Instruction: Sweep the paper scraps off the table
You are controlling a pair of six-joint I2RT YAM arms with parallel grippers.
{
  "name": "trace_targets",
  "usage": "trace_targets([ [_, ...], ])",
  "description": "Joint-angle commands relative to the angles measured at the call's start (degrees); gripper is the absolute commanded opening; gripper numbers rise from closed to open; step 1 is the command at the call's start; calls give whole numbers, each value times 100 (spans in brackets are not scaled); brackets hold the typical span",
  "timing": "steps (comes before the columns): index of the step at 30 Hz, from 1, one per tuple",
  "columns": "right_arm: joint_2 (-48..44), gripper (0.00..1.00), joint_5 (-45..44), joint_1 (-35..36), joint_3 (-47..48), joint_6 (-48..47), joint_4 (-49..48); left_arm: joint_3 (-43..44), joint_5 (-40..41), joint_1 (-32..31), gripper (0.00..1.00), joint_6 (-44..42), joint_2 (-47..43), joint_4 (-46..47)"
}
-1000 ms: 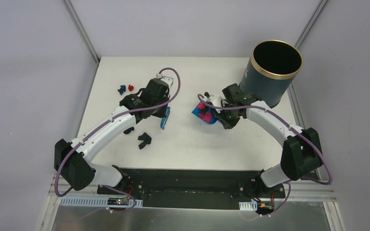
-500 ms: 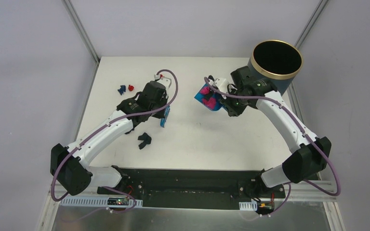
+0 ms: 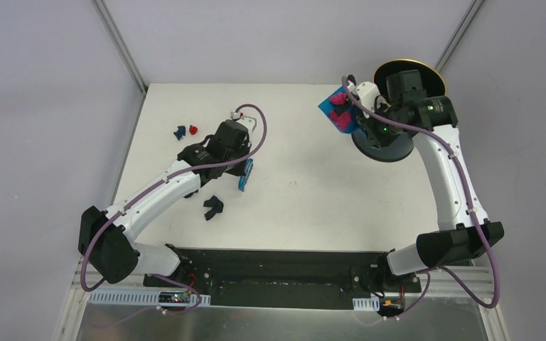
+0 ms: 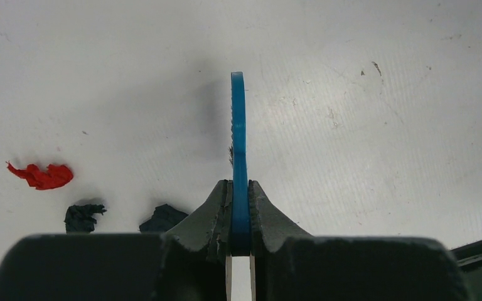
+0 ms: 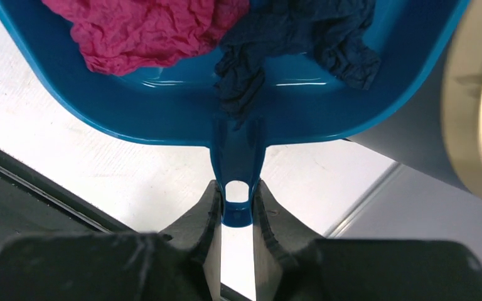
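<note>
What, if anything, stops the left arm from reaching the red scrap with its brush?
Probably nothing: the red scrap lies on bare table close beside the left tool, which is shut on the hand brush. Only dark blue scraps sit near it.

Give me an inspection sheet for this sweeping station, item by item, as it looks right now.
Surface: white table, lightly scuffed.
Job's things: red and dark blue paper scraps lie far left; pink and dark blue wads sit in the dustpan.
Clutter: none; small dark scrap near left arm and bin far right belong to the job.
Grippers: left gripper shut on brush; right gripper shut on dustpan handle.
Cables: purple cables along both arms.
Surroundings: grey walls.
</note>
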State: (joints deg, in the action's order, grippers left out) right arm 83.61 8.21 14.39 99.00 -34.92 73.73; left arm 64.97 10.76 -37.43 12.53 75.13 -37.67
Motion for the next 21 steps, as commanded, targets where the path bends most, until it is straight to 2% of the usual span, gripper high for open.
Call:
trace_targets([
  [1, 60, 0, 28, -282, 849, 15, 602, 151, -342, 8, 0, -73, 120, 95],
  [14, 1130, 0, -300, -1927, 2793, 631, 1017, 319, -738, 8, 0, -77, 394, -77],
  [21, 1479, 0, -1390, -2302, 3021, 697, 595, 358, -856, 3, 0, -91, 418, -118],
])
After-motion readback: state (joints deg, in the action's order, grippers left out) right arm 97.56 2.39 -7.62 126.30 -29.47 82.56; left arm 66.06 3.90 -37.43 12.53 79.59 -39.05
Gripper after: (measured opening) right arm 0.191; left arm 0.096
